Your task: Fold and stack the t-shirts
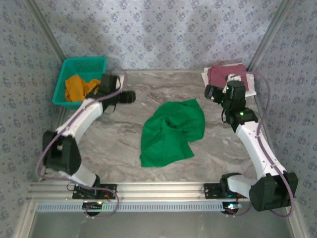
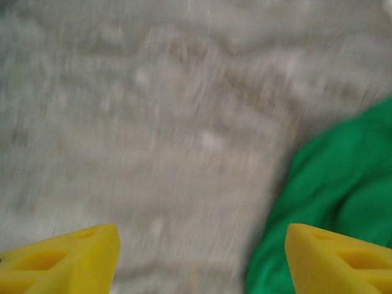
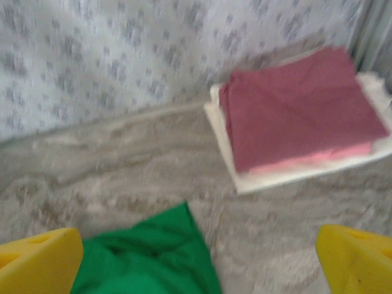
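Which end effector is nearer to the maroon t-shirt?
Right. The right end effector is close beside the maroon t-shirt; the left end effector is far off, by the basket.

**Basket, table and backdrop**

A teal mesh basket (image 1: 85,61) sits at the far left corner of the grey-brown marbled table (image 1: 124,144), close against the side wall. Pale fabric backdrop (image 1: 163,29) with a small blue floral print lines the back and sides. A ribbed aluminium rail (image 1: 158,189) runs along the near edge.
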